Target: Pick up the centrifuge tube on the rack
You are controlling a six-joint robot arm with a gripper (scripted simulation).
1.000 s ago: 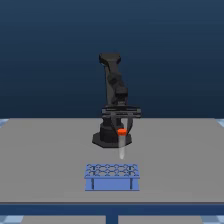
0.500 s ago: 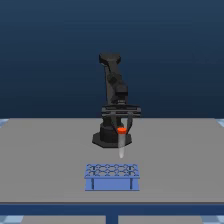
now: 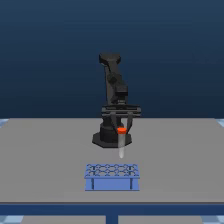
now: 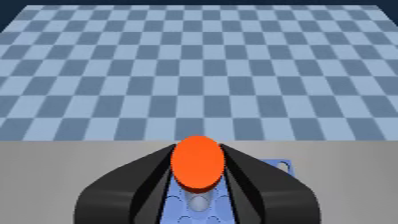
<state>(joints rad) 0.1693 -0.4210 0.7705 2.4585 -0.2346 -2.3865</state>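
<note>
The centrifuge tube [image 3: 121,143] hangs upright in the air, its orange-red cap held between the black fingers of my gripper [image 3: 121,128], which is shut on it. Its tapered tip ends a little above the light-blue rack [image 3: 111,177], clear of the holes. The rack stands on the grey table near the front edge in the exterior view. In the wrist view the orange cap of the tube [image 4: 197,162] fills the gap between my gripper's [image 4: 197,175] two dark fingers, and a strip of the blue rack [image 4: 275,167] shows below it.
The arm's black base [image 3: 111,137] stands on the grey table [image 3: 45,160] behind the rack. In the wrist view a blue checkered floor [image 4: 199,70] lies beyond the table edge.
The gripper has risen slightly with the tube, so the tube's tip now hangs a bit higher above the rack.
</note>
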